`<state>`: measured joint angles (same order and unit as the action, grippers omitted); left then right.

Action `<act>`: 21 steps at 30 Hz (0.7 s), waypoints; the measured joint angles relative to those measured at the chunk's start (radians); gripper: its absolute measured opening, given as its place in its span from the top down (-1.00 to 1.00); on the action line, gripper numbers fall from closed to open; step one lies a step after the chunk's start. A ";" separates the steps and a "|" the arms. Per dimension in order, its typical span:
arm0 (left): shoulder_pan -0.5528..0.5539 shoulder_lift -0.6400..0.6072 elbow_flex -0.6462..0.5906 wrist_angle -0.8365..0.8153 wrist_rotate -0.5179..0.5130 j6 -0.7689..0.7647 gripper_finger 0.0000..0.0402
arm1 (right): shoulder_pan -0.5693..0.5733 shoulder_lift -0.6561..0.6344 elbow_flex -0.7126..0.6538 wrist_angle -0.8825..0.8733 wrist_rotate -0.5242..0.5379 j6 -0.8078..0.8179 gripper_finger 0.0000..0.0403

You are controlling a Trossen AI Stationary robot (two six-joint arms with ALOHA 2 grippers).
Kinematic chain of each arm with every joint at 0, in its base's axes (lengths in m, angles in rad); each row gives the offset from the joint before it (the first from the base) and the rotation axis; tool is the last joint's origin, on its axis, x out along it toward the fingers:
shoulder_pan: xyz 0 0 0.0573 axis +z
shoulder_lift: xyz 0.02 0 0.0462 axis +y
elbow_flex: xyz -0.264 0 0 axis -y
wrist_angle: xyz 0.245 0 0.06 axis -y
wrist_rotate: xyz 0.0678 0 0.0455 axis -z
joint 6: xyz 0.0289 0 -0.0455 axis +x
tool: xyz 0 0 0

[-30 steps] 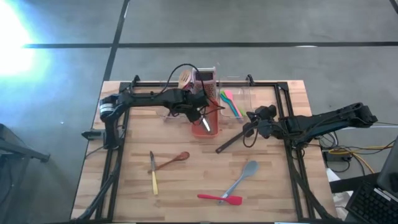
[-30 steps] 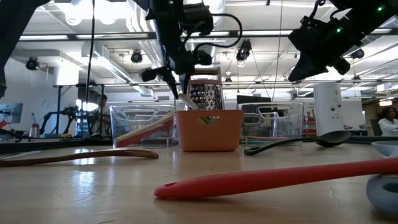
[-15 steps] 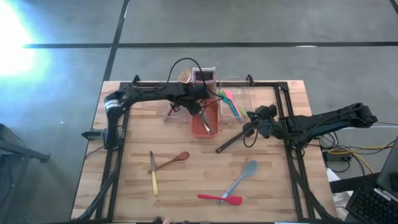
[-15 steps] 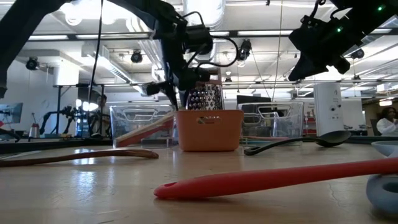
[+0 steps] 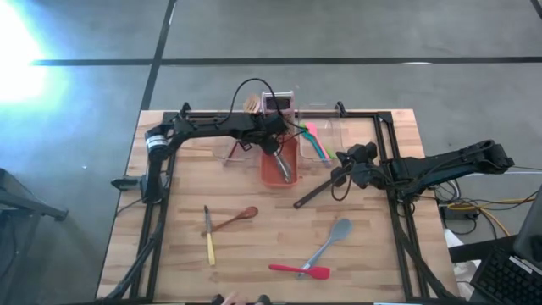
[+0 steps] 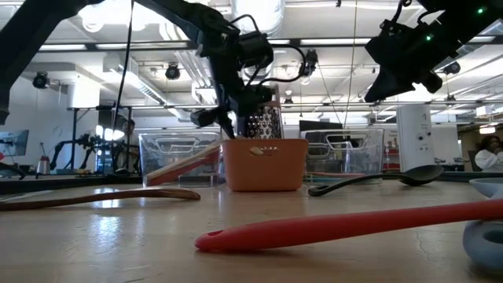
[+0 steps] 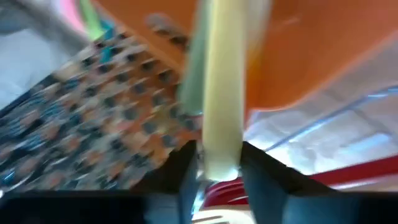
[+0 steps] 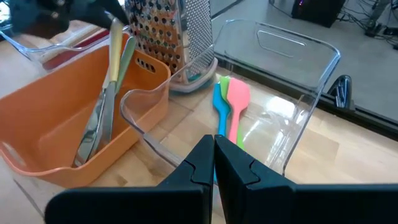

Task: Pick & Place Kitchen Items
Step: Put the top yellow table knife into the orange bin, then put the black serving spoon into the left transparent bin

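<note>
Between the left gripper's (image 5: 276, 149) fingers: yellow-handled knife (image 8: 107, 99), blade down inside orange tub (image 8: 43, 134), leaning beside a second utensil; grip or release unclear. Grater (image 8: 163, 31) just behind. Right gripper (image 5: 343, 161) clamped empty, well apart, near black ladle (image 5: 312, 192).

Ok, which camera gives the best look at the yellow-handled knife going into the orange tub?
The right wrist view: the knife stands tilted inside the orange tub, handle and blade both visible. The left wrist view shows only its blurred handle. The high view shows it small; the low view hides it behind the tub wall.
</note>
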<state>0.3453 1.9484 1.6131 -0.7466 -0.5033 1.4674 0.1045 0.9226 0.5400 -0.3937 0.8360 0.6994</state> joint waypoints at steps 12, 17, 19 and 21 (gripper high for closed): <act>-0.015 -0.004 0.000 -0.009 -0.083 -0.056 -0.07 | 0.000 0.000 0.000 -0.030 -0.008 0.005 0.96; -0.026 -0.048 0.000 -0.091 -0.158 -0.135 -0.07 | 0.000 0.000 0.000 -0.041 -0.022 0.009 0.96; -0.034 -0.079 0.000 -0.128 -0.160 -0.192 -0.07 | 0.000 0.000 0.000 -0.049 -0.025 0.016 0.96; -0.049 -0.112 0.000 -0.166 -0.159 -0.253 -0.06 | 0.000 0.000 0.000 -0.055 -0.025 0.021 0.96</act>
<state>0.2960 1.8359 1.6131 -0.9126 -0.6623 1.2143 0.1043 0.9230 0.5400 -0.4491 0.8106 0.7205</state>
